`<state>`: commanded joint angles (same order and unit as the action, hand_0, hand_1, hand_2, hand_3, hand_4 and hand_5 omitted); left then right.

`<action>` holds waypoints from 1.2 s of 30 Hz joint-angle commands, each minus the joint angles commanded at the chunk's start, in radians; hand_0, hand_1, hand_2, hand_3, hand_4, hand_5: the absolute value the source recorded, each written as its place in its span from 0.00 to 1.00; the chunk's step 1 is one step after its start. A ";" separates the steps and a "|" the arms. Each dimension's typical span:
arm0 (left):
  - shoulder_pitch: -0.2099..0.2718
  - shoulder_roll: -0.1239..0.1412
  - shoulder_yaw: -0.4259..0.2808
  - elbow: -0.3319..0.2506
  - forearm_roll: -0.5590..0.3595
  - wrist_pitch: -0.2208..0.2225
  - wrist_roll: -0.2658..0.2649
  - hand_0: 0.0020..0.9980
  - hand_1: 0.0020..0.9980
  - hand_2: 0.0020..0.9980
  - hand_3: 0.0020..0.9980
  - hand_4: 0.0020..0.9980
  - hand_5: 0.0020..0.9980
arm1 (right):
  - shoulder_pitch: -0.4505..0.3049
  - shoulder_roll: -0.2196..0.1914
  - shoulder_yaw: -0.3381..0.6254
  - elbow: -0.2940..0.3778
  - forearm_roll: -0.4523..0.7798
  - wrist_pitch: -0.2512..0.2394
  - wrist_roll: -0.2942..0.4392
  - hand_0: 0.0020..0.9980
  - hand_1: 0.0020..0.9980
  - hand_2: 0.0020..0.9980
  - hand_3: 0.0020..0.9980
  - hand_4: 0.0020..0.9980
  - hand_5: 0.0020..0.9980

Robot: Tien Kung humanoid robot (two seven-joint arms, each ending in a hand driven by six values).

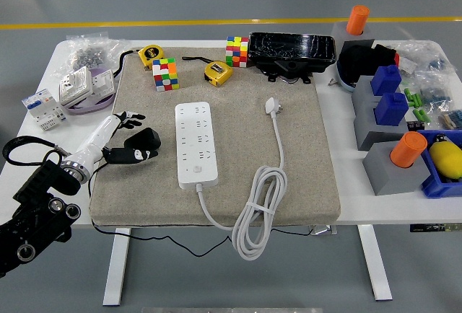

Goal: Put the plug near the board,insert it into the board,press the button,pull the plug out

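A beige felt mat covers the white table. The white multi-socket power strip lies centred, just beside the left hand, which is open around a black plug adapter. If held askew, its prongs could miss the sockets.

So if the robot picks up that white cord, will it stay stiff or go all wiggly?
Probably wiggly: the white cord already bends and lies in a loose bundled loop at the mat's front edge. The small plug at its far end looks light, so it would likely dangle and swing.
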<state>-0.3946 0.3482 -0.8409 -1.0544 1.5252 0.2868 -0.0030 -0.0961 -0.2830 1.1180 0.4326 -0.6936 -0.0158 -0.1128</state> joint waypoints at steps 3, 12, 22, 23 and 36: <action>-0.007 -0.002 0.007 0.005 0.003 -0.004 0.007 0.72 0.68 0.66 0.64 0.98 0.16 | 0.000 0.000 0.000 0.000 0.000 0.000 0.000 0.67 0.69 0.70 0.62 0.94 0.54; -0.025 -0.009 0.022 0.019 0.035 -0.013 0.056 0.64 0.64 0.61 0.60 0.90 0.09 | 0.002 -0.001 0.000 0.000 -0.001 -0.001 0.001 0.67 0.69 0.70 0.62 0.94 0.54; -0.031 -0.008 0.017 0.016 0.060 -0.015 0.082 0.46 0.47 0.55 0.57 0.75 0.00 | 0.003 0.000 -0.001 -0.001 -0.002 -0.002 0.002 0.67 0.69 0.70 0.62 0.94 0.54; -0.033 -0.008 0.017 0.016 0.060 -0.014 0.083 0.46 0.47 0.55 0.57 0.75 0.00 | 0.005 -0.001 -0.001 0.000 -0.002 -0.002 0.002 0.67 0.69 0.70 0.62 0.94 0.54; -0.066 0.003 0.041 -0.015 0.062 -0.038 0.080 0.34 0.39 0.51 0.57 0.67 0.00 | 0.017 -0.013 -0.021 0.000 0.003 -0.002 0.002 0.67 0.69 0.70 0.62 0.94 0.54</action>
<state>-0.4606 0.3514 -0.7995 -1.0691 1.5877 0.2489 0.0772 -0.0787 -0.2959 1.0969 0.4327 -0.6906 -0.0179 -0.1110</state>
